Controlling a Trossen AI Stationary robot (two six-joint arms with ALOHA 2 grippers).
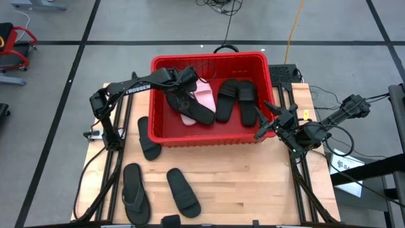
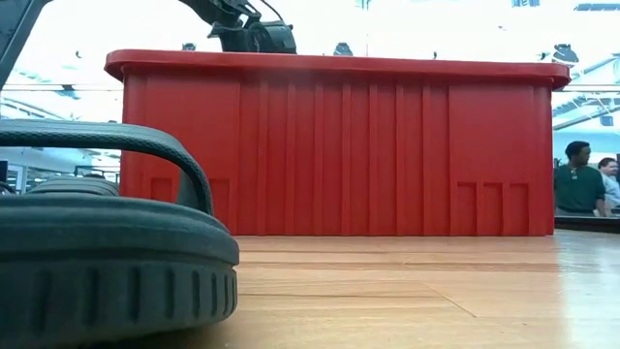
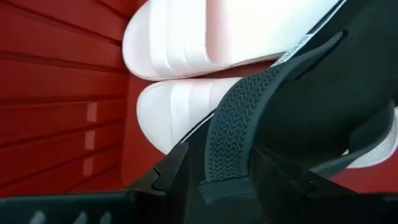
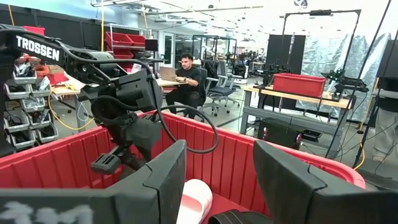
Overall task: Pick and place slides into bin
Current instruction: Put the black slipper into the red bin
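At a black flip-flop (image 1: 197, 113) inside the red bin (image 1: 209, 139), left tool (image 1: 187, 95) part open around its strap above two pale pink slides (image 1: 201, 96) | right tool (image 1: 266, 120) at the bin's right rim, fingers spread wide, nothing held | two black slides (image 1: 237, 101) lie in the bin | three black sandals (image 1: 149, 137) on the table (image 1: 253, 183).

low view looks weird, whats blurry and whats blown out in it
In the low view, a black slide sits so near the lens that it fills the corner, soft and out of focus; the windows above the red bin are blown out to white, and the bin's rim looks hazy against them. The high view is evenly lit.
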